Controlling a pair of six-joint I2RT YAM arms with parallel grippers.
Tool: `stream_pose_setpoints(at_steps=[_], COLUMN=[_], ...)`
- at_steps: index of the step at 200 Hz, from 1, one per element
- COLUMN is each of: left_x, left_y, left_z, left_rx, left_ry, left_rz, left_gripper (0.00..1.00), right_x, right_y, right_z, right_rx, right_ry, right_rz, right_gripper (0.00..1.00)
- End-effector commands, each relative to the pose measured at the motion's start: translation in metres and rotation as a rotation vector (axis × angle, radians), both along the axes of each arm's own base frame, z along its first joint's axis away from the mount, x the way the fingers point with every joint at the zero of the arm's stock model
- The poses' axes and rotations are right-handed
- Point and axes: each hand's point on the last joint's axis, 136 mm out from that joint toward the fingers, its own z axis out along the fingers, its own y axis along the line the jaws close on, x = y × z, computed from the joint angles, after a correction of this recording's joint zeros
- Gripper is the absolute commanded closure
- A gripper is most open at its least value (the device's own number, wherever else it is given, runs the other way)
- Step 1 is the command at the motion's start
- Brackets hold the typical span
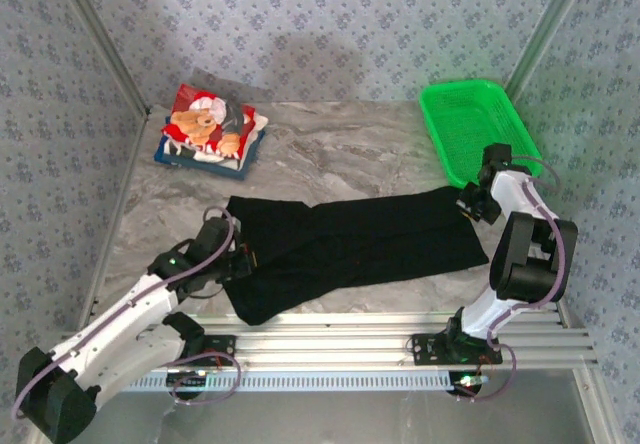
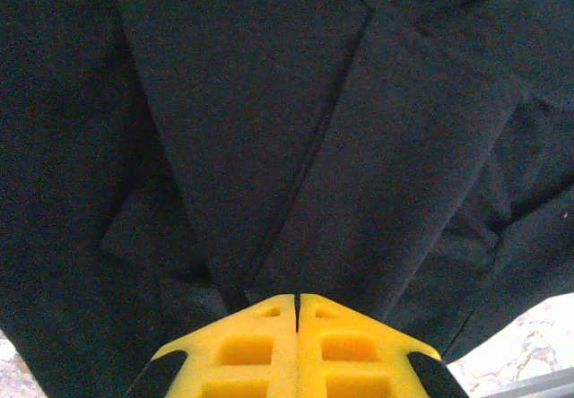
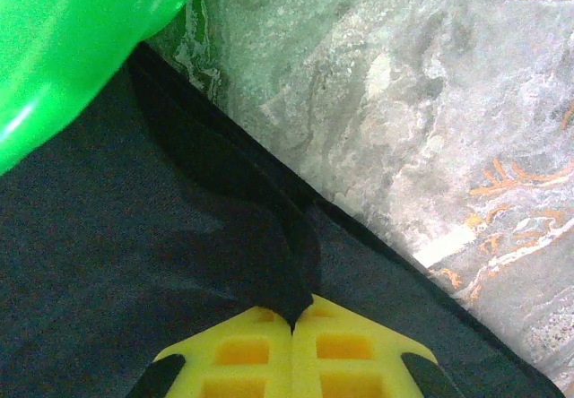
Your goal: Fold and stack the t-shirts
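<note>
The large black t-shirt lies stretched across the front of the table. My left gripper is at its left end. In the left wrist view its yellow fingers are pressed together, with creases of the black t-shirt converging at my left gripper. My right gripper is at the shirt's far right corner. In the right wrist view my right gripper pinches a raised ridge of the black t-shirt. The folded red-and-white teddy-bear t-shirt rests on the dark blue t-shirt at the back left.
A green mesh basket stands at the back right, close to my right gripper, and its rim overhangs the shirt's edge. Bare marble table lies between the stack and the basket. Aluminium rails run along the near edge.
</note>
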Motion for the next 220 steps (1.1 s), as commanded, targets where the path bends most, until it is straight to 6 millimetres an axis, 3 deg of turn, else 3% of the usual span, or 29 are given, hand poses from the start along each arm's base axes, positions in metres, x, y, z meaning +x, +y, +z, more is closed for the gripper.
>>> stream_pose_setpoints(at_steps=[1,24,34,54,63,85,106,126,150,180,220], left_x=[-0.008,-0.011,-0.013,-0.019,-0.02,-0.013,0.005,0.024,0.043,0.059,0.085], left_y=[0.008,0.007,0.008,0.012,0.013,0.014,0.013,-0.003,-0.044,-0.071,-0.077], left_z=[-0.016,-0.026,-0.031,-0.039,-0.038,-0.016,0.024,0.049,0.051,0.02,-0.021], left_rx=[0.037,0.035,0.04,0.05,0.048,0.024,-0.001,-0.004,-0.041,0.01,0.11], left_ry=[0.044,0.063,0.075,0.105,0.102,0.043,-0.065,-0.113,-0.043,0.131,0.232], left_rz=[0.035,0.04,0.044,0.057,0.061,0.086,0.109,0.053,-0.124,-0.295,-0.378], left_gripper=[1.0,0.98,0.92,0.84,0.74,0.54,0.39,0.33,0.31,0.33,0.41], right_x=[0.001,-0.001,-0.001,0.0,0.0,0.003,0.011,0.023,0.029,0.01,-0.021], right_y=[-0.007,-0.008,-0.008,-0.007,-0.007,-0.006,0.002,0.038,0.095,0.166,0.213], right_z=[-0.001,-0.006,-0.006,-0.004,-0.002,0.011,0.037,0.067,0.105,0.137,0.156], right_rx=[-0.027,-0.027,-0.025,-0.023,-0.022,-0.021,-0.01,0.074,0.18,0.282,0.389], right_ry=[0.01,0.025,0.025,0.021,0.016,-0.029,-0.133,-0.292,-0.454,-0.533,-0.551], right_rz=[0.003,0.005,0.004,0.004,0.0,-0.005,0.019,0.119,0.317,0.556,0.691], right_gripper=[1.0,1.0,0.99,0.85,0.71,0.46,0.32,0.14,0.0,0.0,0.0])
